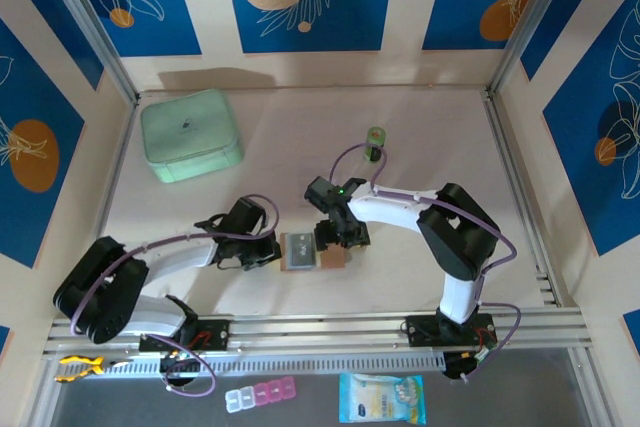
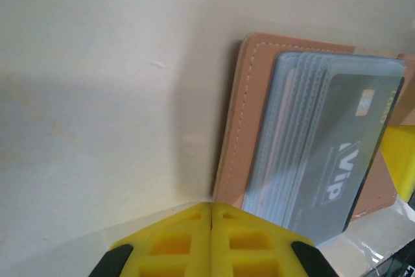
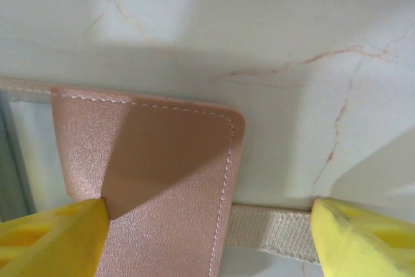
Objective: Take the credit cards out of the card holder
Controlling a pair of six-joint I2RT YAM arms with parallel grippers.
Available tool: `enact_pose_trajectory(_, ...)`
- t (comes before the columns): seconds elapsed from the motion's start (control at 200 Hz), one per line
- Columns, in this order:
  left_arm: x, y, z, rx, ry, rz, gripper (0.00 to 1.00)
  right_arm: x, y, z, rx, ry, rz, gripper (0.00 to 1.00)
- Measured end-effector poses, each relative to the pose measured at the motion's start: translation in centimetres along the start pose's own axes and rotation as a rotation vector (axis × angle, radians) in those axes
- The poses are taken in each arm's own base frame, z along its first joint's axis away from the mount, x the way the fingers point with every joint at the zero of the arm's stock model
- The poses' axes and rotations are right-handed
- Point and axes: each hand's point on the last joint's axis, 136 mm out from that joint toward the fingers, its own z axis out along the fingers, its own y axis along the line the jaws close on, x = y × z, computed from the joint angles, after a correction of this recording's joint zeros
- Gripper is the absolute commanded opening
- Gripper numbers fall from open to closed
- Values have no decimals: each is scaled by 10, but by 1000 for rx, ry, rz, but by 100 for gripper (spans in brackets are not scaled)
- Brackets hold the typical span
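Though low, right pincer (image 3: pixel 207 231) over card holder (image 3: pixel 162 160)

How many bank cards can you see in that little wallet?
1: a dark card lies behind clear plastic in the open tan wallet on the table. The other sleeves stacked under it may hide more.

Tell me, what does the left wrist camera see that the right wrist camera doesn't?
Left wrist: a dark credit card marked VIP in the grey-blue pockets, with the left gripper shut. Right wrist: the stitched flap corner of the card holder between the open fingers of the right gripper, beside a woven strap. Both: that tan holder on the pale table.
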Motion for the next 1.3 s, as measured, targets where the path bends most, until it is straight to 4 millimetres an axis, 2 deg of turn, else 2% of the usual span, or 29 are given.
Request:
enact_pose_trajectory(0.325,-18,-32,-24,41,-53,69,1,-5,11,-37,-97,-75,11,77)
enact_pose_trajectory(0.455,-20,-40,-24,56,-48,75,3,-8,23,-46,-179,-79,26,71)
enact_pose_trajectory(0.56,-18,-43,-18,67,-17,75,2,-13,36,-52,-276,-86,39,68)
enact_pose_trajectory(0.74,-13,-41,-2,58,38,74,0,-7,48,-51,-429,-75,59,57)
enact_pose_trajectory(0.92,-13,-39,5,48,56,87,0,-6,62,-49,-534,-67,48,50)
enact_pose_trajectory(1.06,-12,-38,11,42,74,83,0,-9,72,-52,-597,-81,31,49)
enact_pose_trajectory(1.115,-11,-37,11,40,76,86,0,-10,75,-52,-616,-83,25,46)
enact_pose_trajectory(1.301,-11,-36,12,34,80,104,0,-11,80,-42,-628,-69,24,43)
